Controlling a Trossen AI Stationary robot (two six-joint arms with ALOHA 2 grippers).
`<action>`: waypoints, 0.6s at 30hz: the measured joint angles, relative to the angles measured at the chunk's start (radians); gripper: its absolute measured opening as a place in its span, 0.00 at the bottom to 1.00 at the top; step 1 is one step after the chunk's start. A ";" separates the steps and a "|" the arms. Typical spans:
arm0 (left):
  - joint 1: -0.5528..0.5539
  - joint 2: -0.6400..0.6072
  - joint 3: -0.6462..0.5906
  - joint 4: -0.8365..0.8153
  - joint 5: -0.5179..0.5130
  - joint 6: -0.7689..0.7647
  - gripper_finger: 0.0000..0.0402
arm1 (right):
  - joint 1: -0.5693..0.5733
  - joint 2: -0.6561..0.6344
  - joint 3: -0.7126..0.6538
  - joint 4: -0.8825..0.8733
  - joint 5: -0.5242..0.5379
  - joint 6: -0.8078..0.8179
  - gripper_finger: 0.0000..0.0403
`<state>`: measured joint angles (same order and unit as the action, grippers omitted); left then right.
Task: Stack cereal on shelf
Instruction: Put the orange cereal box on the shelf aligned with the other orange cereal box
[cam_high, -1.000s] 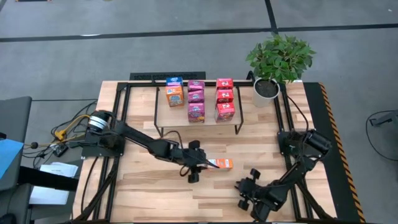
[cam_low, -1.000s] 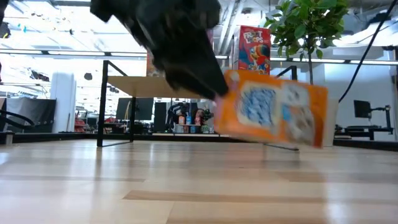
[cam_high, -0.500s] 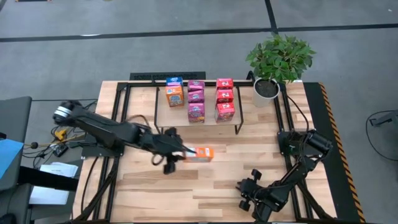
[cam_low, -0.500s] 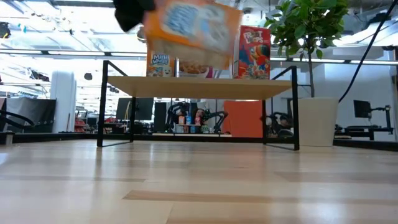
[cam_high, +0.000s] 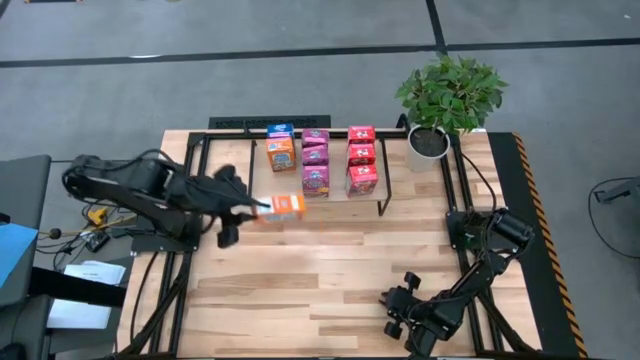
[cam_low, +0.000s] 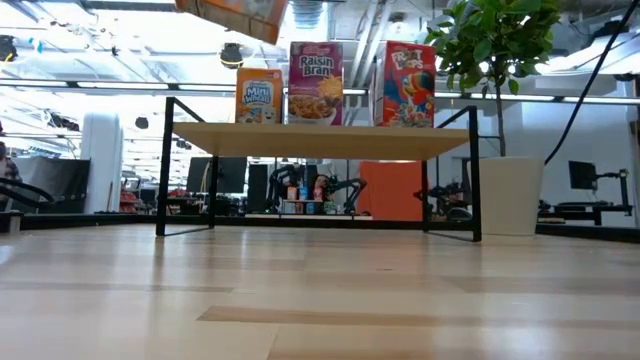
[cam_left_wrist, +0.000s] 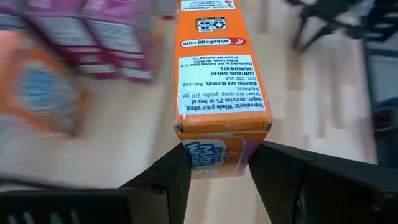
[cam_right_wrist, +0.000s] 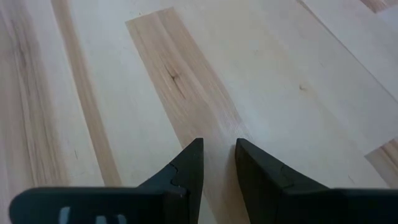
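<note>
Orange-and-blue Mini-Wheats box (cam_high: 281, 207): now in the air just in front of the shelf's (cam_high: 385, 207) left front corner, lying flat, long axis pointing right, along the shelf's front edge. One second ago it was low over the middle of the table (cam_high: 330, 290), near the front; half a second ago part-way back and raised. So it has been lifted and carried back and to the left, toward the shelf. In the low view only its lower edge shows at the top of the picture, above the level of the shelf board, so it has height to clear the front rail

Left hand (cam_high: 240, 208): clenched on one end of the box; in the wrist view both dark fingers (cam_left_wrist: 168, 180) press the end flap from either side, ingredient panel facing the camera. The arm has folded back toward its base at the table's left edge

On the shelf: orange-and-blue boxes (cam_high: 281, 147) in the left column, magenta-pink Raisin Bran boxes (cam_high: 315, 160) in the middle, red boxes (cam_high: 361, 160) on the right. These have not moved over the last second. Left column looks shorter than the other two from above

Judgement: carry phase, past the pick, not yet the placing. Box is just off the left column, so that is the likely slot. It is held flat while the shelved boxes stand upright; it will probably need turning before release. Risk: nudging the Raisin Bran neighbours

Right hand (cam_high: 410, 320): parked low at the table's front right, fingers nearly together and holding nothing, above bare wood. Potted plant (cam_high: 448, 100) at the far right corner, well apart from the work
</note>
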<state>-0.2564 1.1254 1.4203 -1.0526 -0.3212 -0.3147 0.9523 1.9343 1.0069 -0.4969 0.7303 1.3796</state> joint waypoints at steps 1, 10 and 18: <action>0.006 0.007 0.034 -0.041 -0.018 0.008 0.35 | 0.000 0.000 0.000 0.000 0.000 0.000 0.29; 0.107 0.124 0.257 -0.371 -0.068 0.112 0.35 | -0.002 0.000 0.000 0.002 -0.004 -0.001 0.29; 0.209 0.290 0.323 -0.491 0.008 0.263 0.35 | -0.003 0.000 0.000 0.003 -0.014 -0.003 0.29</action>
<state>-0.0472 1.4152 1.7437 -1.5433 -0.3134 -0.0521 0.9494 1.9343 1.0069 -0.4938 0.7164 1.3766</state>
